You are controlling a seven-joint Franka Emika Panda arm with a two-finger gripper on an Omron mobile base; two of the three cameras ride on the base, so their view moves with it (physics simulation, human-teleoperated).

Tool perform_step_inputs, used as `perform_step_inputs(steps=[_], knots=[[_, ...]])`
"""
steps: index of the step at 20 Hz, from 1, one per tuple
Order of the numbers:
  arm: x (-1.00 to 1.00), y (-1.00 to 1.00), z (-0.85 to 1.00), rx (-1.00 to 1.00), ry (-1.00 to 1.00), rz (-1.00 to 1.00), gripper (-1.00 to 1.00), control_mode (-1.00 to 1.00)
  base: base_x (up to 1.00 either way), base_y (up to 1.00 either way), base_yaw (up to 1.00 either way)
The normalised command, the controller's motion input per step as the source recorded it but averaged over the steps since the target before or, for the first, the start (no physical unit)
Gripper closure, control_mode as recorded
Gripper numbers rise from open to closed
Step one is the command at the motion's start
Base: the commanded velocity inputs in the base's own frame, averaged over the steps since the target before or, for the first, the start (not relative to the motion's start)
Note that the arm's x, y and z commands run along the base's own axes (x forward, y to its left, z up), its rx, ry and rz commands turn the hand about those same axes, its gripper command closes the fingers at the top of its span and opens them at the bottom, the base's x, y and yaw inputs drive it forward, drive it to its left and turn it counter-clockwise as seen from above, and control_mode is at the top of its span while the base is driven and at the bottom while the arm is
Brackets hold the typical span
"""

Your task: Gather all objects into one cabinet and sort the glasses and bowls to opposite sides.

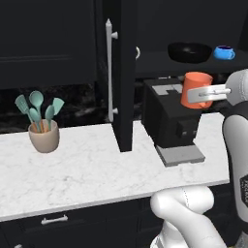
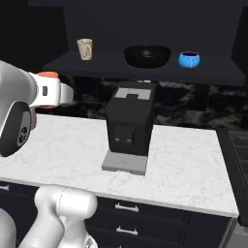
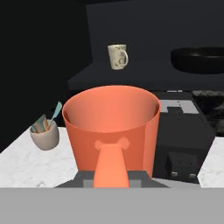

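My gripper (image 1: 193, 95) is shut on the orange mug (image 1: 195, 88), holding it upright in the air above the counter, in front of and below the cabinet shelf (image 1: 160, 62). In the hand view the orange mug (image 3: 111, 124) is close up with its handle toward me. On the cabinet shelf (image 2: 97, 65) stand the cream mug (image 2: 85, 49) at the left, the wide black bowl (image 2: 147, 55) in the middle and the blue mug (image 2: 189, 59) at the right. The cabinet door (image 1: 122, 77) with its silver bar handle stands open.
A black coffee machine (image 1: 170, 121) stands on the white marble counter (image 1: 87, 169) under the shelf, behind the held mug. A beige holder with teal utensils (image 1: 43, 134) is at the counter's left. Low black drawers (image 2: 145, 218) run below the counter.
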Motion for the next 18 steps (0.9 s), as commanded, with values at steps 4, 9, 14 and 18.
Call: perform_step_inputs(steps=[4, 9, 14, 18], knots=[[0.0, 0.0, 0.0, 0.0, 0.0, 0.0, 1.0, 1.0, 0.0, -0.31, -0.02], [0.0, 0.0, 0.0, 0.0, 0.0, 0.0, 1.0, 1.0, 0.08, -0.19, -0.16], [0.0, 0.0, 0.0, 0.0, 0.0, 0.0, 1.0, 1.0, 0.27, -0.34, -0.23], [0.0, 0.0, 0.0, 0.0, 0.0, 0.0, 1.0, 1.0, 0.44, -0.26, -0.03]])
